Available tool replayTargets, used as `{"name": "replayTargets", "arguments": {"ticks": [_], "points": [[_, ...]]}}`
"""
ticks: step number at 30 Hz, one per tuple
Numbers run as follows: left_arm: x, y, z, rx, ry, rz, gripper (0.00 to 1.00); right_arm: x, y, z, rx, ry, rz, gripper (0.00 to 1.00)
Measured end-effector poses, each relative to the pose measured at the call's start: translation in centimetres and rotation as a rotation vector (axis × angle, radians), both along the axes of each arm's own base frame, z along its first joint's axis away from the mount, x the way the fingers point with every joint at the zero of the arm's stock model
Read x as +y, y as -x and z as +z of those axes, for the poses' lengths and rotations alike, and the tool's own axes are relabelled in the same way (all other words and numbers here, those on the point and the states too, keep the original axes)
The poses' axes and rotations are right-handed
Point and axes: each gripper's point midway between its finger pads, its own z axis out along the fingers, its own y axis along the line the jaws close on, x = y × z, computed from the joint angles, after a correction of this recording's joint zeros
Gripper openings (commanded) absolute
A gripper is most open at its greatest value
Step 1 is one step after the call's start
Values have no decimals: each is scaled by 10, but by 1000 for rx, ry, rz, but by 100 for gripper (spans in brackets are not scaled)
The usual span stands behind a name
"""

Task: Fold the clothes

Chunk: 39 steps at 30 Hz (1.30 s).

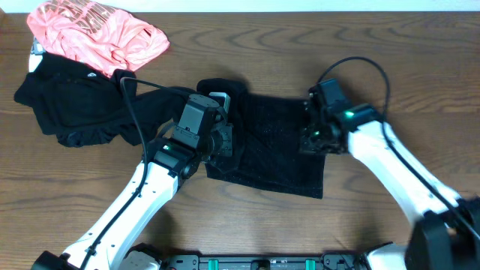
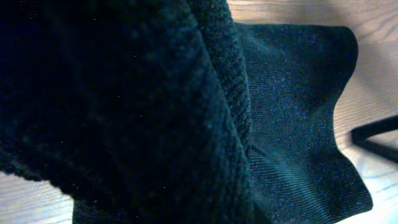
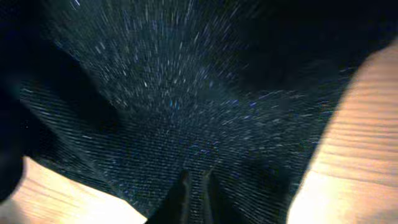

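Note:
A black garment (image 1: 277,150) lies spread in the middle of the wooden table (image 1: 390,45). My left gripper (image 1: 223,141) is at its left edge. The left wrist view is filled with thick black knit fabric (image 2: 124,112) bunched over the jaws, which hides the fingers; the cloth looks pinched and lifted there. My right gripper (image 1: 313,141) is at the garment's right edge. In the right wrist view its fingers (image 3: 194,186) are just opening above the dark ribbed cloth (image 3: 186,93).
A pink garment (image 1: 97,30) lies crumpled at the back left, with a second black garment (image 1: 75,105) heaped just in front of it. A black cable (image 1: 360,64) loops above the right arm. Bare wood shows at the right and front.

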Motion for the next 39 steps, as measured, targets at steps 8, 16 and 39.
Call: {"name": "replayTargets", "arguments": {"ticks": [8, 16, 39], "points": [[-25, 6, 6, -63, -10, -101, 6, -42, -16, 18, -62, -8, -100, 10], [-58, 13, 20, -146, 28, -195, 6, -56, -19, 16, -63, 5, -121, 9], [39, 1, 1, -27, -288, -53, 6, -61, -9, -34, 118, 52, -123, 3]]}}
